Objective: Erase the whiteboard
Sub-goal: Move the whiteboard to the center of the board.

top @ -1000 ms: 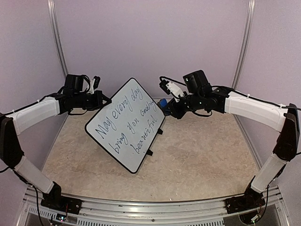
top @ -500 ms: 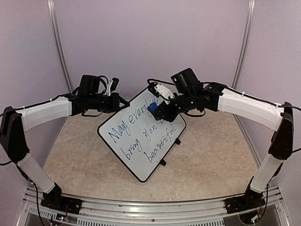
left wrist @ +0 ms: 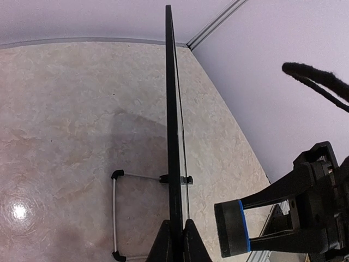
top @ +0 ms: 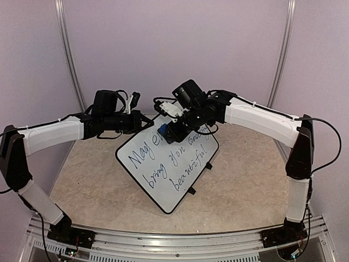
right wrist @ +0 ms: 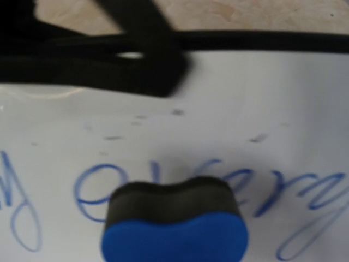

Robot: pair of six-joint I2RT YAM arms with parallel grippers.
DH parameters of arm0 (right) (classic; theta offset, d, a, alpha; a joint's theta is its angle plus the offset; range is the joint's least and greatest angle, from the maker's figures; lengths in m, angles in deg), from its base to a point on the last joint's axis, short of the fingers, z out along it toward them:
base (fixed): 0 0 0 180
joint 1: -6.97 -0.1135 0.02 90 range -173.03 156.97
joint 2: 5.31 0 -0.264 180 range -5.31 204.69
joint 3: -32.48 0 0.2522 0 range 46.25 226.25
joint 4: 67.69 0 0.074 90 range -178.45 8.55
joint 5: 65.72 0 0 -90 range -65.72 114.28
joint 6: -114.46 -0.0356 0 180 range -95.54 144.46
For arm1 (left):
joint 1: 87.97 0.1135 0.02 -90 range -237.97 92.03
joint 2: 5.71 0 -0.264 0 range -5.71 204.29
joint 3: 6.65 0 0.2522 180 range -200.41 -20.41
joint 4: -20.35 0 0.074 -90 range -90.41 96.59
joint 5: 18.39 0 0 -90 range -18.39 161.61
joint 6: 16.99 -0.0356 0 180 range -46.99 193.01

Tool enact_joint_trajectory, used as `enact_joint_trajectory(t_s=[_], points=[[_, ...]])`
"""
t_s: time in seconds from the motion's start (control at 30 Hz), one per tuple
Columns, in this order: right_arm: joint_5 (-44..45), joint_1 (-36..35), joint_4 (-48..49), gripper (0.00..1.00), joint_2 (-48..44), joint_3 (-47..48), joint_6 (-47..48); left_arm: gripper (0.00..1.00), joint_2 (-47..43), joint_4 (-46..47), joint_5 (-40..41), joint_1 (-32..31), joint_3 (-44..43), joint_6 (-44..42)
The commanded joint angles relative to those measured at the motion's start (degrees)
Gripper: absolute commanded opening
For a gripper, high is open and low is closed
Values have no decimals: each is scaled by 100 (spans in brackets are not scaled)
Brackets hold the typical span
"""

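Observation:
The whiteboard [top: 163,191] leans tilted over the table, with blue handwriting in three lines. My left gripper [top: 143,121] is shut on its upper left rim. In the left wrist view the whiteboard [left wrist: 171,109] shows edge-on, pinched between the fingertips of the left gripper [left wrist: 178,225]. My right gripper [top: 168,129] is shut on a blue eraser [top: 163,130] with a black felt face. That felt is held just off the top line of writing. The right wrist view shows the eraser [right wrist: 174,226] over the word "every" on the whiteboard [right wrist: 245,93]. The eraser [left wrist: 232,228] also appears in the left wrist view.
Two black clip feet [top: 209,165] stick out from the board's lower right edge. A thin wire stand [left wrist: 115,215] shows behind the board. The table top [top: 245,180] is marbled beige. Purple walls with metal posts [top: 68,49] close in the back and sides.
The left arm has swung the board right, toward the middle. The right gripper has moved left with the eraser, from beside the board's right edge to just in front of the top line.

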Motion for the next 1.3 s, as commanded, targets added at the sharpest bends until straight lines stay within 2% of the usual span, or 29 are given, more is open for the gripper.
enact_joint_trajectory(t_s=[0.0, 0.17, 0.47, 0.73, 0.9, 1.27], points=[[198, -242, -544, 27, 189, 507, -120, 6, -145, 270, -278, -160, 264, 57], [442, -337, -767, 27, 427, 895, -158, 22, -329, 322, -224, -50, 366, 93], [693, -389, -1017, 27, 754, 1408, -186, 24, -716, 760, -315, 461, 655, 340], [730, -397, -1245, 27, 1109, 1814, -165, 7, -625, 585, -448, 410, 603, 227], [731, -408, -1282, 27, 1152, 1843, -146, 0, -526, 481, -464, 294, 565, 163], [750, -512, -1249, 27, 1190, 1986, -54, 0, -337, 445, -494, 153, 556, 152]])
